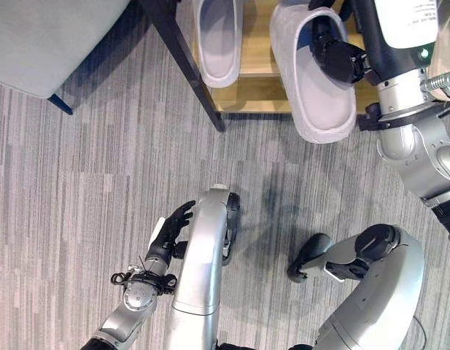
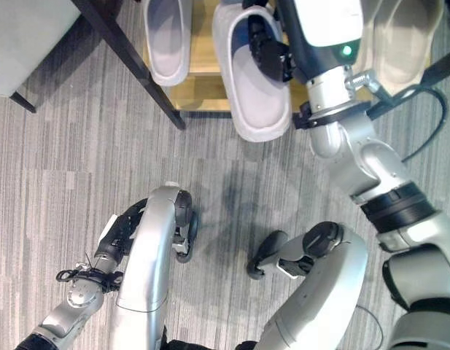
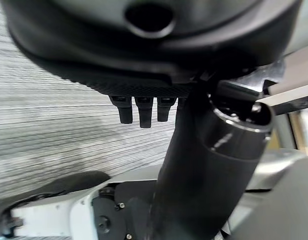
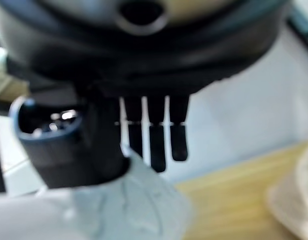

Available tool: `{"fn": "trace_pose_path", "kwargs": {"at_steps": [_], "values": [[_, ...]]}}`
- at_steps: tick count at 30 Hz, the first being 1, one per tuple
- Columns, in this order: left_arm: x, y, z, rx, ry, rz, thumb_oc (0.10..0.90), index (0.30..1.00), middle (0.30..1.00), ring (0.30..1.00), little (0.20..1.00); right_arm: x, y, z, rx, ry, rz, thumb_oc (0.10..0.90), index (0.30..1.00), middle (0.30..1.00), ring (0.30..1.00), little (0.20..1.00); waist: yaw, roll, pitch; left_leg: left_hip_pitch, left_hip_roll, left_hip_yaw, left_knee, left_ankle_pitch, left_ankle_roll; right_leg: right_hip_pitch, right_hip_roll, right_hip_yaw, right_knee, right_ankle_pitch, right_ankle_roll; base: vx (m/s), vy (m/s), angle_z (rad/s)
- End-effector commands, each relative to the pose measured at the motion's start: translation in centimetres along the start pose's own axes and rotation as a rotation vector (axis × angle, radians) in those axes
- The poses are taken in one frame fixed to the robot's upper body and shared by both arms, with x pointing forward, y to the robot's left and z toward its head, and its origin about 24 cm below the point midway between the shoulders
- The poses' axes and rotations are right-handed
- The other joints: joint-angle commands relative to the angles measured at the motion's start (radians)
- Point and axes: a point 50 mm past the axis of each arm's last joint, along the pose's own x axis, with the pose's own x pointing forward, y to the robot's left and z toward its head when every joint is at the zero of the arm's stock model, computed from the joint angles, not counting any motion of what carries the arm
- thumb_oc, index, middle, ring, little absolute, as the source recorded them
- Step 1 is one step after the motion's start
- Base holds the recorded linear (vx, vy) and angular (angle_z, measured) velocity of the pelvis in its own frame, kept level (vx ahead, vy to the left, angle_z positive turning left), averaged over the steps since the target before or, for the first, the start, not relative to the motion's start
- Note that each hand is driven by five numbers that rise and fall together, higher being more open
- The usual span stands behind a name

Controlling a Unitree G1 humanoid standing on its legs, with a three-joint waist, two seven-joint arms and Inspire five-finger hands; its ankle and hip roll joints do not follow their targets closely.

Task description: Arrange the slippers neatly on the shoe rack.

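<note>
A white slipper (image 1: 316, 84) is held in the air lengthwise above the front edge of the wooden shoe rack shelf (image 1: 257, 91), its heel end hanging past the edge. My right hand (image 1: 335, 52) reaches into its opening, with its fingers (image 4: 156, 137) against the white upper and its thumb pinching it. A second white slipper (image 1: 219, 40) rests on the shelf to the left, apart from the held one. My left hand (image 1: 172, 227) hangs low over the carpet at the lower left, open and holding nothing.
The rack's dark frame leg (image 1: 182, 62) slants down at the shelf's left end. A grey upholstered seat (image 1: 49, 36) stands at the top left. Beige footwear (image 2: 401, 40) sits at the right of the rack. Grey striped carpet (image 1: 79, 189) covers the floor.
</note>
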Motion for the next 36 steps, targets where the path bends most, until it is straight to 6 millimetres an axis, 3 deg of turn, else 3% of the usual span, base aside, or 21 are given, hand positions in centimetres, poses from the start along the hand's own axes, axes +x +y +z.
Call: {"fn": "trace_pose_path", "kwargs": {"at_steps": [1,7,18,32,33,36], "values": [[-0.6,0.0,-0.3,0.008,-0.005,0.041,0.800,0.900,0.900,0.900,0.900,4.1,-5.3,1.0,0.023,-0.058,-0.276,0.400,0.300,0.300,0.300,0.300,0.049,-0.009,-0.030,0.040,0.009,-0.053,-0.066,-0.086,-0.014,0.054,0.036,0.065,-0.012,-0.036,0.007,0.03,0.016,-0.15],[-1.4,0.2,-1.1,0.019,0.030,0.041,0.800,0.900,0.900,0.900,0.900,5.5,-3.7,-0.1,-0.109,0.003,-0.226,0.400,0.300,0.300,0.300,0.300,0.066,-0.004,-0.030,0.040,0.027,-0.062,0.024,-0.135,-0.027,0.054,0.027,0.086,0.078,-0.054,0.000,0.02,0.022,-0.06],[-1.6,0.3,-1.7,0.050,0.062,0.022,0.800,0.900,0.900,0.900,0.900,5.9,-0.2,-1.7,-0.143,0.139,-0.114,0.400,0.300,0.300,0.300,0.300,0.078,0.029,-0.030,0.040,0.043,-0.075,0.082,-0.160,-0.035,0.054,0.029,0.091,0.128,-0.070,0.009,0.00,0.015,-0.08],[-2.1,0.4,-1.6,0.038,0.053,-0.001,0.800,0.900,0.900,0.900,0.900,4.3,0.3,-4.6,-0.207,0.278,-0.124,0.400,0.300,0.300,0.300,0.300,0.121,0.019,-0.030,0.040,0.026,-0.065,0.066,-0.167,-0.034,0.054,0.005,0.112,0.121,-0.054,0.019,0.00,0.010,0.03],[-2.2,0.3,-1.6,0.039,0.054,-0.008,0.800,0.900,0.900,0.900,0.900,4.3,0.5,-4.8,-0.222,0.300,-0.125,0.800,0.900,0.900,0.900,0.900,0.132,0.022,-0.030,0.040,0.025,-0.064,0.066,-0.167,-0.035,0.054,0.000,0.108,0.122,-0.053,0.019,-0.02,0.011,0.05],[-2.2,0.1,-1.6,0.035,0.057,-0.015,0.800,0.900,0.900,0.900,0.900,4.3,0.9,-5.0,-0.227,0.329,-0.110,0.800,0.900,0.900,0.900,0.900,0.147,0.030,-0.030,0.040,0.023,-0.068,0.069,-0.171,-0.037,0.059,-0.005,0.106,0.120,-0.049,0.019,-0.02,0.025,0.11]]}}
